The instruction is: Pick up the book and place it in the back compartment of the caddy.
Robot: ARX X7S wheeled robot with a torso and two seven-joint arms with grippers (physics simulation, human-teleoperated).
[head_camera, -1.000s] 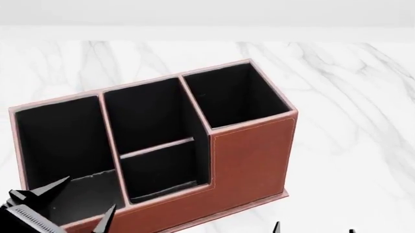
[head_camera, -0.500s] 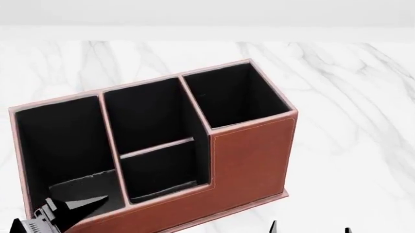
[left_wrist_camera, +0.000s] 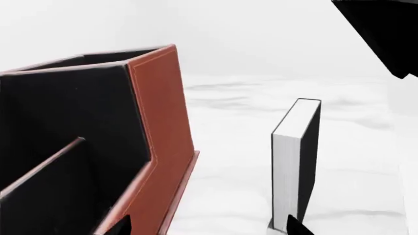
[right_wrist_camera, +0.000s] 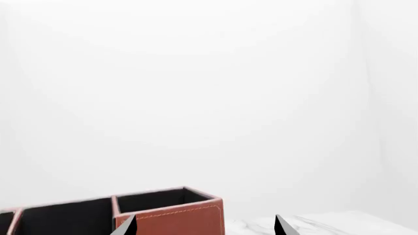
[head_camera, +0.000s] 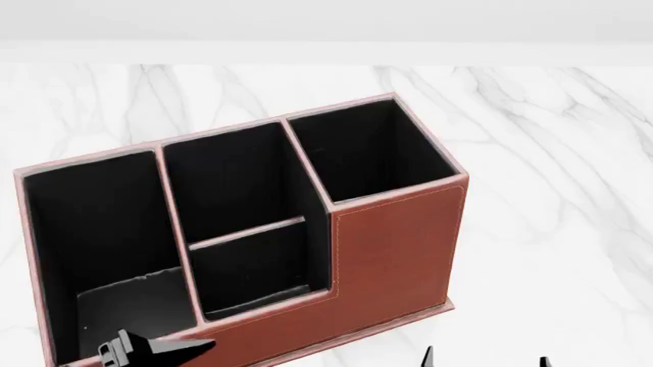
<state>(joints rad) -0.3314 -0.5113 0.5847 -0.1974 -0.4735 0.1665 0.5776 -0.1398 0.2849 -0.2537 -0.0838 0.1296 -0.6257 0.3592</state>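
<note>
The book [left_wrist_camera: 297, 161], black-covered with a white page block, stands upright on the marble, apart from the caddy's [left_wrist_camera: 160, 122] reddish-brown side; it is out of the head view. My left gripper [left_wrist_camera: 209, 227] is open, one fingertip [left_wrist_camera: 297, 227] in front of the book's lower edge, the other near the caddy's base. In the head view the left gripper [head_camera: 164, 350] sits at the caddy's [head_camera: 393, 245] near left corner. The back compartment [head_camera: 250, 271] is the tall cell at the caddy's right end and holds nothing. My right gripper [head_camera: 485, 358] [right_wrist_camera: 205, 226] is open and holds nothing, near the caddy's [right_wrist_camera: 170, 218] tall corner.
White marble tabletop [head_camera: 551, 191] spreads around the caddy. A deeper cell [head_camera: 225, 176], a long cell [head_camera: 97, 229] and a tall cell [head_camera: 368, 149] adjoin the small one. A black angular shape [left_wrist_camera: 385, 34] hangs at one corner of the left wrist view.
In the head view the left gripper has moved right and lower along the caddy's near left corner and turned; less of it shows. The right fingertips barely shifted.
</note>
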